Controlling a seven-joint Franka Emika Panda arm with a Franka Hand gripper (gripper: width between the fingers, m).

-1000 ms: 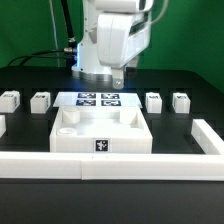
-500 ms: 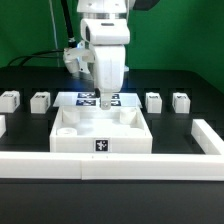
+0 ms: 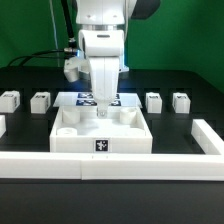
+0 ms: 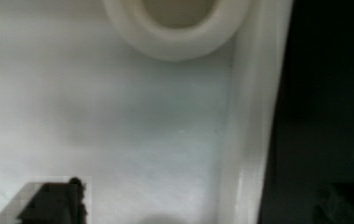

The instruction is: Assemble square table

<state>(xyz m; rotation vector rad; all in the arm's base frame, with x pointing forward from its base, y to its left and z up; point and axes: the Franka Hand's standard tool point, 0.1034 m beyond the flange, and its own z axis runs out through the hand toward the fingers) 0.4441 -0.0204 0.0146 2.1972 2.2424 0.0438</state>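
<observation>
Nearest to us in the exterior view ran the long low barrier wall (image 3: 110,166); we judged it was there to give parts something to be pushed against. Right behind it lay the square table slab (image 3: 70,143), rim and corner sockets turned upward, its tag (image 3: 101,146) facing us on the front edge. Whether slab and wall touched we could not tell. We took the sockets-up pose as deliberate, since the legs have to go in from above.

Over the far half of the slab hung the end effector (image 3: 101,107), pointing straight down, fingers spread wide and holding nothing. The wrist view explained the spot. One dark fingertip (image 4: 53,202) stood above the slab's flat white floor and the other side lay over the black tabletop (image 4: 325,110), so the raised rim (image 4: 250,130) ran between the jaws, with a round socket (image 4: 177,22) further along. We read that as lining up to pinch the rim wall and shift or steady the slab; no contact showed yet.

Beyond, the marker board (image 3: 84,98) lay flat, partly hidden by the arm. On the same line stood a pair of legs (image 3: 41,101) toward the exterior view's left and another pair of legs (image 3: 154,101) toward its right, well apart from the slab, none fitted. Farthest back was the green backdrop (image 3: 190,35).
</observation>
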